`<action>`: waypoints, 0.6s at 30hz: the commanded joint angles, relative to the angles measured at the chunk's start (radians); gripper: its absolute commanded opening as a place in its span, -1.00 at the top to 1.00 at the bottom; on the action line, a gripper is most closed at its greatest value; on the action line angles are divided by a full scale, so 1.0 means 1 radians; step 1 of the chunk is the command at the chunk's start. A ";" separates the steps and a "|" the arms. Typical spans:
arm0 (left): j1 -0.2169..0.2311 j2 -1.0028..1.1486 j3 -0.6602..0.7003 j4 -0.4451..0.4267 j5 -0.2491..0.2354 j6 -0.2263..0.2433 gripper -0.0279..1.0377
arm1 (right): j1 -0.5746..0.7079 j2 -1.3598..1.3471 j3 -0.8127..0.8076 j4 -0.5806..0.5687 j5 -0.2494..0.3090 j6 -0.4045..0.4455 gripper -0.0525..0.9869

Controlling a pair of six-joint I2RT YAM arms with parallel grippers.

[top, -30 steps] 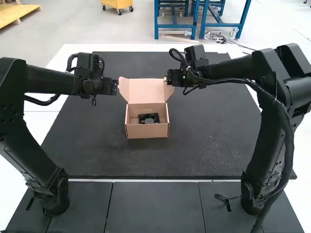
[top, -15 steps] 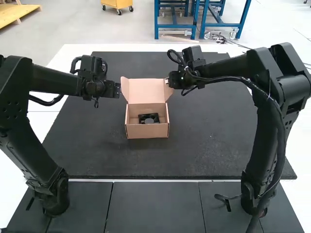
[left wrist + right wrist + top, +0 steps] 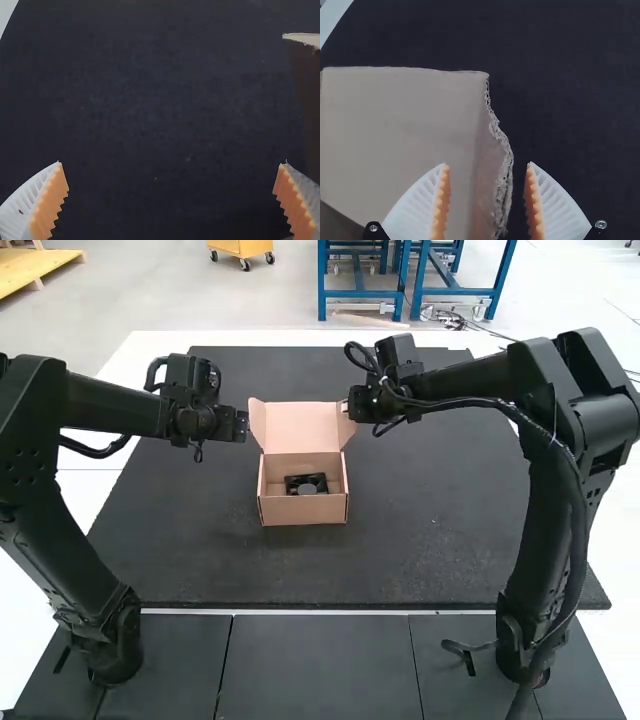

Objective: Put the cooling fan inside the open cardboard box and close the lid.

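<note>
High view: black mat (image 3: pixel 420 540) on white counter (image 3: pixel 130 355). Box (image 3: pixel 303 502) at center, fan (image 3: pixel 304 483) inside, lid (image 3: pixel 300 425) up. Left jaws by lid's left edge, right jaws at its right edge.
Left wrist: left jaws spread wide above mat.
Right wrist: right jaws spread, straddling lid flap (image 3: pixel 487 150).

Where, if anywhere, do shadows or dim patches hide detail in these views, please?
High view: even light; the cooling fan sits shaded inside the cardboard box, yet readable. Left wrist view: a cardboard panel by the black mat is in deep shade. Right wrist view: lid flap evenly lit, no glare.
</note>
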 commanded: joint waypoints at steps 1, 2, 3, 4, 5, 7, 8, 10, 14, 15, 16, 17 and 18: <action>-0.007 0.002 0.034 0.009 0.010 -0.009 -0.87 | 0.007 -0.007 0.041 0.004 0.013 0.012 0.21; -0.007 0.004 0.036 0.007 0.010 -0.009 -0.87 | 0.008 -0.007 0.046 0.001 0.013 0.012 0.21; -0.008 0.005 0.037 0.009 0.010 -0.009 -0.87 | 0.008 -0.012 0.050 -0.001 0.013 0.014 0.21; -0.007 0.005 0.037 0.009 0.010 -0.009 -0.87 | 0.008 -0.019 0.052 -0.007 0.013 0.014 0.21; -0.007 0.007 0.037 0.009 0.010 -0.009 -0.87 | 0.008 -0.025 0.052 -0.008 0.013 0.014 0.21; -0.007 0.008 0.037 0.009 0.010 -0.009 -0.87 | 0.008 -0.041 0.047 -0.013 0.014 0.014 0.21; -0.007 0.008 0.037 0.010 0.009 -0.009 -0.87 | 0.010 -0.050 0.047 -0.016 0.014 0.014 0.21; -0.007 0.010 0.037 0.010 0.009 -0.010 -0.87 | 0.010 -0.062 0.046 -0.034 0.016 0.012 0.21; -0.008 0.016 0.037 0.010 0.009 -0.010 -0.87 | 0.008 -0.081 0.034 -0.060 0.014 0.014 0.34; -0.014 0.015 0.037 0.012 0.009 -0.010 -0.87 | 0.008 -0.087 0.027 -0.060 0.016 0.014 0.38; -0.024 0.016 0.037 0.012 0.009 -0.010 -0.87 | 0.008 -0.093 0.021 -0.060 0.014 0.014 0.40; -0.031 0.016 0.037 0.014 0.007 -0.012 -0.87 | 0.008 -0.099 0.018 -0.060 0.014 0.014 0.46; -0.040 0.015 0.037 0.014 0.007 -0.012 -0.87 | 0.008 -0.104 0.014 -0.060 0.014 0.014 0.50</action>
